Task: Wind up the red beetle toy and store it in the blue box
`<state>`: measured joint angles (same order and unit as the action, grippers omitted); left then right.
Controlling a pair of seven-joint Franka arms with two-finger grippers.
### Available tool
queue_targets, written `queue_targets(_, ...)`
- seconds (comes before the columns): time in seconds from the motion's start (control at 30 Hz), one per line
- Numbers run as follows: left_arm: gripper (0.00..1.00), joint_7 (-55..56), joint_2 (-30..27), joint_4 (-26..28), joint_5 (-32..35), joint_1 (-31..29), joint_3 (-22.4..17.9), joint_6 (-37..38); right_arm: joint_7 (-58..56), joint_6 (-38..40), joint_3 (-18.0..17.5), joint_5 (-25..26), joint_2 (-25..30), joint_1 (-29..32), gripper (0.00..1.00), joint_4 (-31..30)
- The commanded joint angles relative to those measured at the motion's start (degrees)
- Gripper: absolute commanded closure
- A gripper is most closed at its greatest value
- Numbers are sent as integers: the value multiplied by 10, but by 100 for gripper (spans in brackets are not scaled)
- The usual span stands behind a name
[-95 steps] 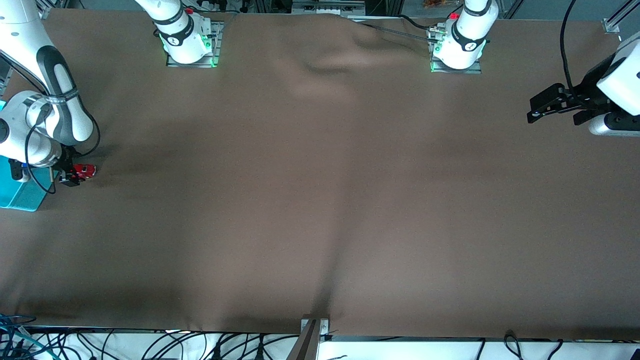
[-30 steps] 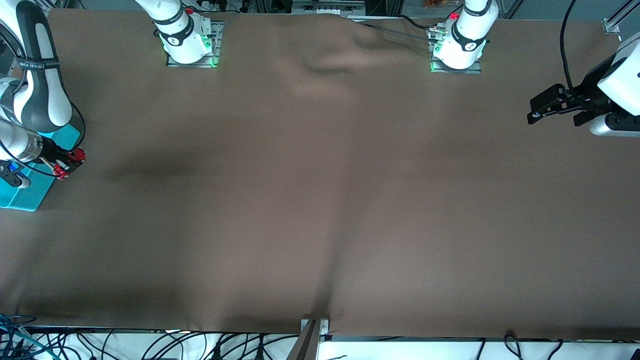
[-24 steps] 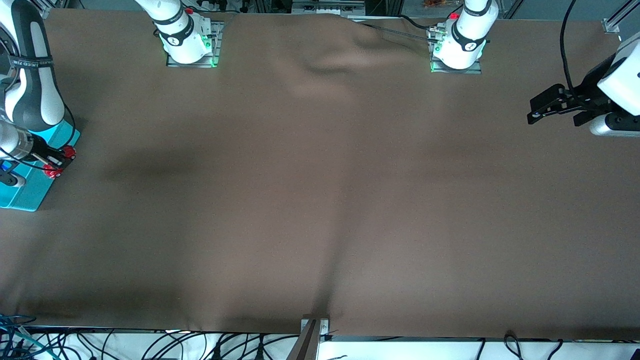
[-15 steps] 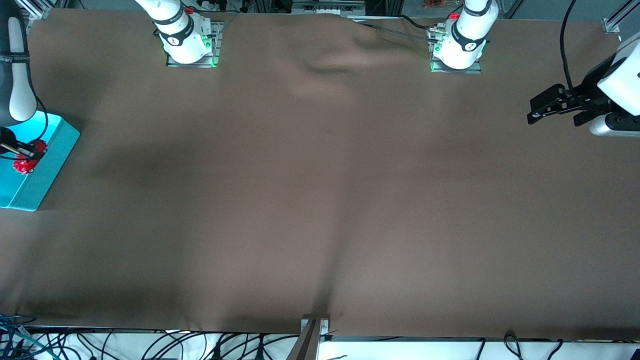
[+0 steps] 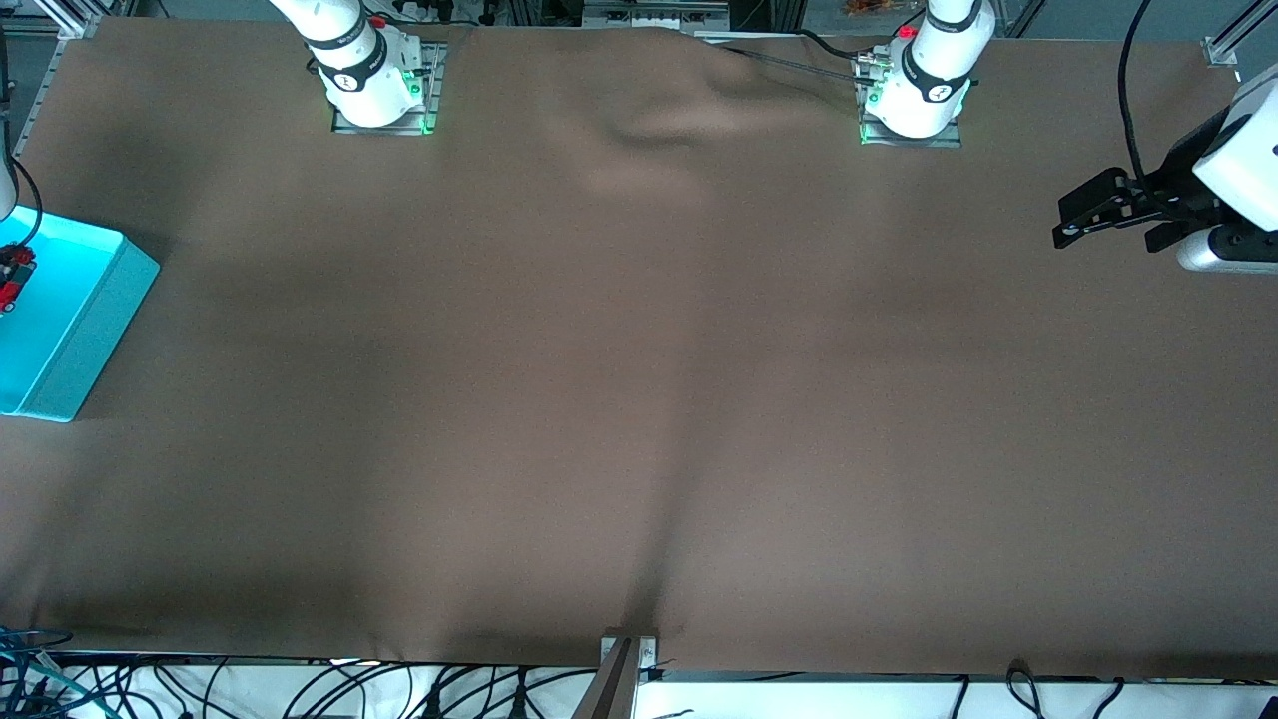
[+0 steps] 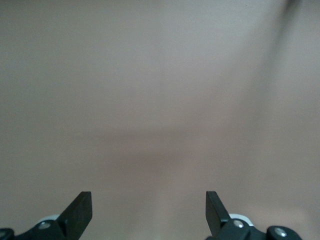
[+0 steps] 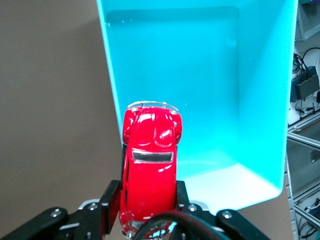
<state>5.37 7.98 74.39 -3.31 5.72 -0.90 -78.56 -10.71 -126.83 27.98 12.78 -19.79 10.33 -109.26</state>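
A: What is held by the right gripper (image 7: pixel 147 200)?

B: The red beetle toy (image 7: pixel 150 165) is clamped across its body between the two black fingers (image 7: pixel 111 205). Its long axis runs straight out from the gripper, with a silvery bumper (image 7: pixel 150 104) at the end pointing away from the wrist and a dark window (image 7: pixel 151 156) seen on top.

A: And what lies below and past the toy?

B: The blue box (image 7: pixel 260 100) is seen directly underneath. The toy is held in the air over the box's rim and partly over its floor, with the brown tablecloth (image 7: pixel 50 100) alongside. In the front view only a sliver of the toy (image 5: pixel 12 272) is seen, at the picture's edge over the box (image 5: pixel 90 320).

A: How is the left gripper (image 6: pixel 149 212) placed?

B: It is held waiting over bare tablecloth (image 5: pixel 639 350) at the left arm's end of the table, well apart from the box. Its fingers (image 6: pixel 80 210) are spread wide and nothing is held between them.
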Motion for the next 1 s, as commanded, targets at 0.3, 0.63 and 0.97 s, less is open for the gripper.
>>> queue_targets(0.3,0,0,-1,-1,-9,3,-5,-3,-34,-73,-5,1,-60,37,100,13)
queue_targets(0.63,0,0,-1,-1,-9,3,-5,-3,-77,-88,-6,1,-98,65,100,21)
queue_targets(0.97,0,0,-1,-1,-9,3,-5,-3,-137,-133,-6,0,-131,103,100,21)
